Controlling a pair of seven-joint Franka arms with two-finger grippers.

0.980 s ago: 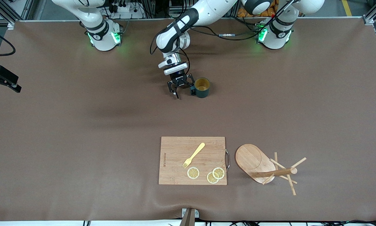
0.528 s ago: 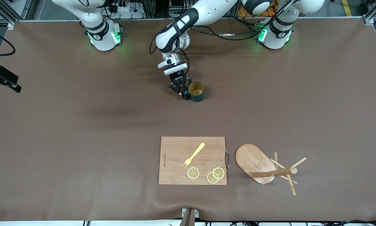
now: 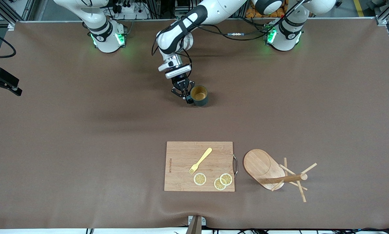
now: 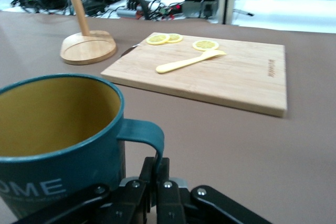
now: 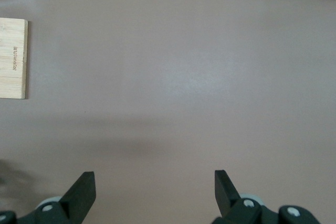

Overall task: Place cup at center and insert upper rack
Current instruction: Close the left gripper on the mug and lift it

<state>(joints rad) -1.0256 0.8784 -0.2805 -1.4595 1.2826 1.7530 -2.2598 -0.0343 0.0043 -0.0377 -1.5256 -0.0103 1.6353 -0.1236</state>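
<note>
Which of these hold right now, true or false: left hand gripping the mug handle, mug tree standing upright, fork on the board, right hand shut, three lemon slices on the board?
1. The left hand is shut on the handle of the dark teal mug. True.
2. The light wooden mug tree lies tipped over. False: it stands upright on its oval base, beside the rectangular wooden cutting board, toward the left arm's end of the table.
3. The yellow plastic fork lies on the board. True.
4. The right hand is shut. False: its fingers stand wide apart over bare table, holding nothing.
5. Three round lemon slices lie on the board. True.
</note>
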